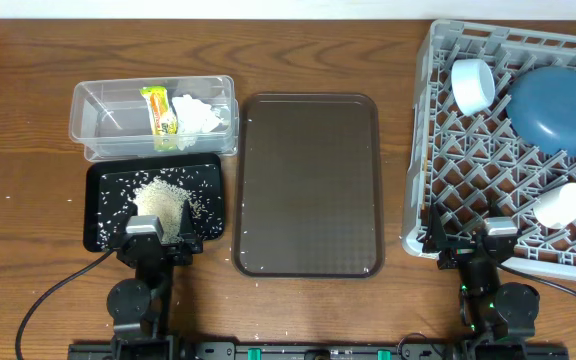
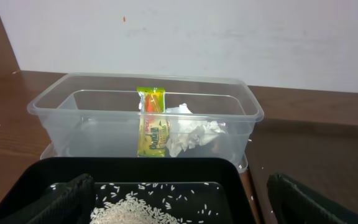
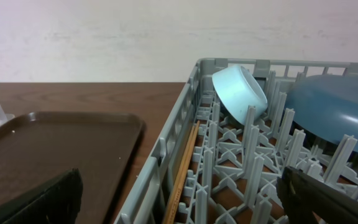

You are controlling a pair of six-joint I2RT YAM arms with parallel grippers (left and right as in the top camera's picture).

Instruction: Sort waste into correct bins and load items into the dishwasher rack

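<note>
The clear tub (image 1: 93, 120) holds the snack wrapper (image 1: 157, 112) and the crumpled tissue (image 1: 198, 117); both also show in the left wrist view, wrapper (image 2: 153, 121) and tissue (image 2: 191, 134). The rice (image 1: 160, 200) lies piled in the black tray (image 1: 103, 180). My left gripper (image 1: 160, 238) is open and empty over the tray's near edge, above the rice (image 2: 135, 208). The grey rack (image 1: 420, 150) holds the white bowl (image 1: 473, 85), the blue bowl (image 1: 558, 108), a white cup (image 1: 563, 205) and a chopstick (image 3: 184, 168). My right gripper (image 1: 465, 246) is open and empty over the rack's near left corner.
The brown serving tray (image 1: 308, 185) lies between the bins and the rack. A few stray grains dot the wood around the black tray. A pale wall stands behind the table's far edge.
</note>
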